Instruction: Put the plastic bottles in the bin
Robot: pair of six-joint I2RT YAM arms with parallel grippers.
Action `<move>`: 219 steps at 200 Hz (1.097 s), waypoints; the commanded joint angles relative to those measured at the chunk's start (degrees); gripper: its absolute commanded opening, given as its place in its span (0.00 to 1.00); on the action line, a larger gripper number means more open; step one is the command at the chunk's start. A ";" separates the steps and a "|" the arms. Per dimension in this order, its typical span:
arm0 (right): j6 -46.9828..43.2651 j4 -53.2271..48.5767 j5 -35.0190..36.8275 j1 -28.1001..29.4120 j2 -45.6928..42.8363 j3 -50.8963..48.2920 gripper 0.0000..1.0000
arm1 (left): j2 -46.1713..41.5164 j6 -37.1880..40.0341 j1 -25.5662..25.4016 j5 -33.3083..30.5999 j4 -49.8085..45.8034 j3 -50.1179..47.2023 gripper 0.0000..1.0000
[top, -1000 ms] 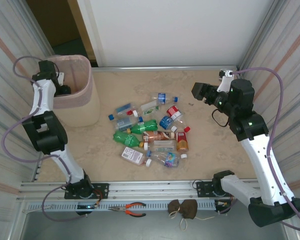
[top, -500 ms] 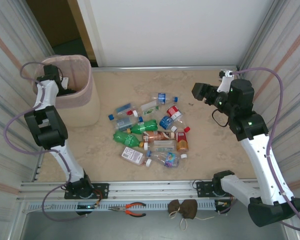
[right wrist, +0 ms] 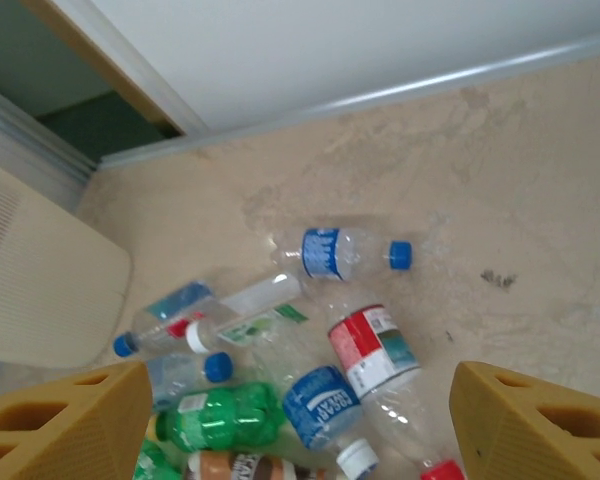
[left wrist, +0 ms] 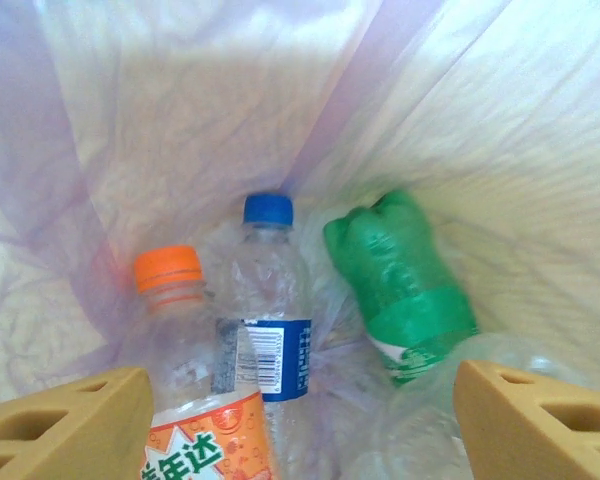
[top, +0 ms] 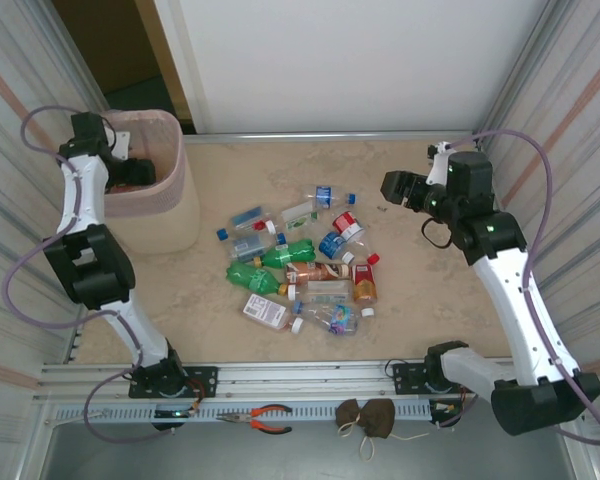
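The pale pink bin point(top: 176, 205) stands at the table's far left. My left gripper point(top: 132, 172) hangs inside its rim, open. In the left wrist view my left gripper point(left wrist: 300, 430) looks down the bin's translucent wall point(left wrist: 180, 100) at an orange-capped bottle point(left wrist: 180, 330), a blue-capped clear bottle point(left wrist: 270, 300) and a green bottle point(left wrist: 405, 285) lying at the bottom. Several plastic bottles point(top: 300, 265) lie in a pile mid-table. My right gripper point(top: 396, 187) hovers open, right of the pile and above it. Below my right gripper point(right wrist: 300, 420) are a blue-labelled bottle point(right wrist: 345, 250) and a red-labelled bottle point(right wrist: 372, 350).
Corrugated walls close in both sides of the table. A dark doorway opens behind the bin. Orange-handled pliers point(top: 263, 418) and a brown pouch point(top: 368, 418) rest on the front rail between the arm bases.
My left gripper has opened over the bin and its arm has shifted around the rim. My right arm has lowered slightly.
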 commanded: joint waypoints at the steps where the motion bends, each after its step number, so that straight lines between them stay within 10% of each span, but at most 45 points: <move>1: -4.42 -4.44 0.13 -0.56 2.05 2.77 0.76 | -3.68 -2.03 0.28 5.99 -2.06 2.05 0.78; 219: -20.08 -9.42 5.22 9.29 43.02 15.68 0.71 | -27.22 -13.68 -0.38 28.47 3.48 -7.09 0.75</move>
